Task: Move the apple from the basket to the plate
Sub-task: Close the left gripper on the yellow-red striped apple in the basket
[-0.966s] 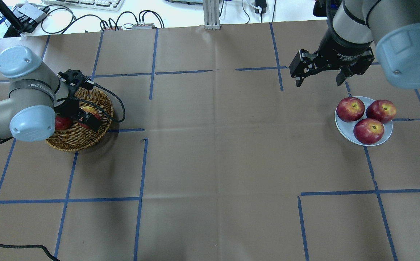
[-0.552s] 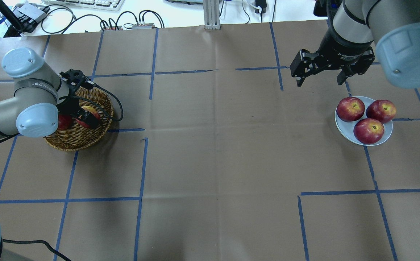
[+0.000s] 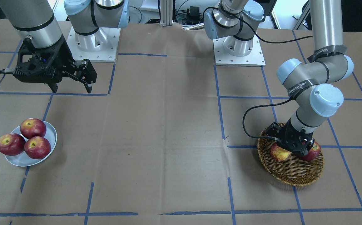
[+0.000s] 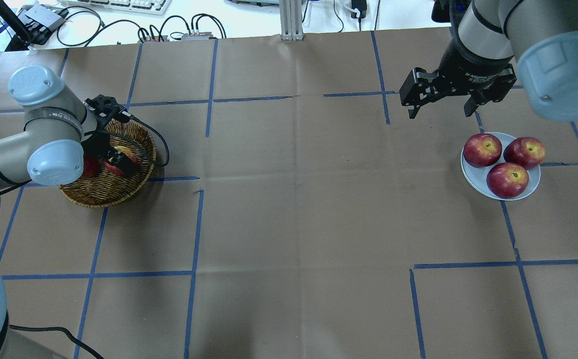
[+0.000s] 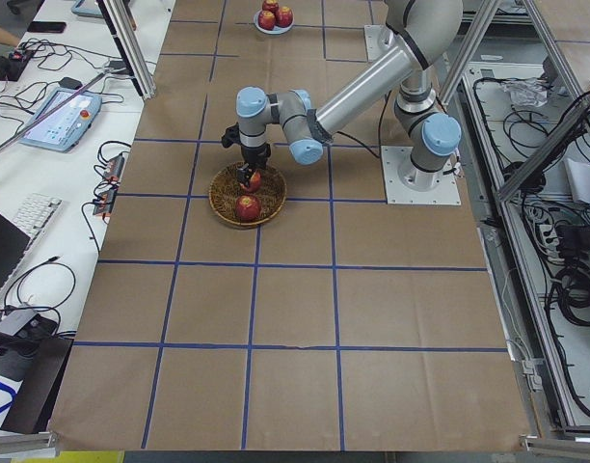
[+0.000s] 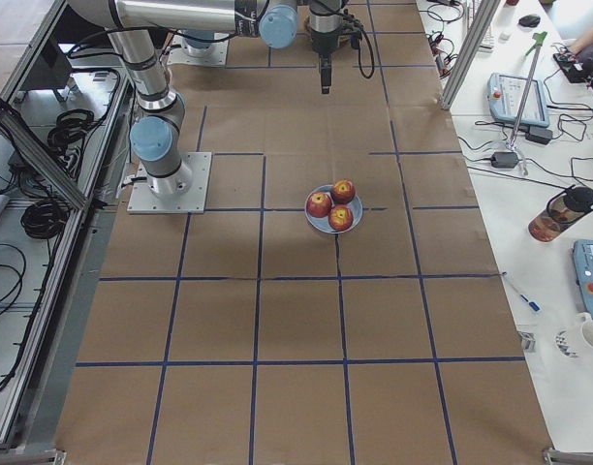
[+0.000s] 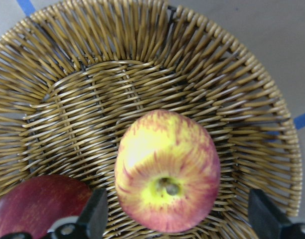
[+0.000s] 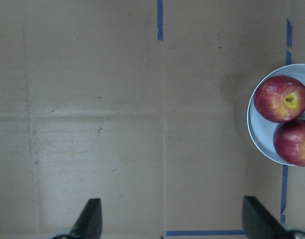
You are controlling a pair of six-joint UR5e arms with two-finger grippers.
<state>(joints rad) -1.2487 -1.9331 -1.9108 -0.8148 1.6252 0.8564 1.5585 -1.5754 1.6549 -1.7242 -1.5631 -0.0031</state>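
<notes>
The yellow-streaked red apple point(image 7: 167, 169) lies in the wicker basket point(image 7: 142, 84), stem end facing the left wrist camera. My left gripper point(image 7: 177, 195) is open and low in the basket, one finger on each side of the apple with a gap on both sides. The overhead view shows the apple point(image 4: 122, 152) partly hidden under the left gripper point(image 4: 115, 162). The pale blue plate point(image 4: 470, 175) lies at the far right. My right gripper point(image 4: 439, 113) is open and empty, hovering behind the plate.
A dark red apple point(image 7: 38, 204) lies in the basket beside the left finger. Three dark red apples point(image 4: 507, 180) fill most of the plate. A black cable point(image 4: 161, 144) loops from the left wrist past the basket rim. Brown paper with blue tape lines covers the table.
The left arm's elbow and wrist have shifted slightly, and the gripper has settled a little deeper around the apple in the basket. The right arm has hardly moved.
</notes>
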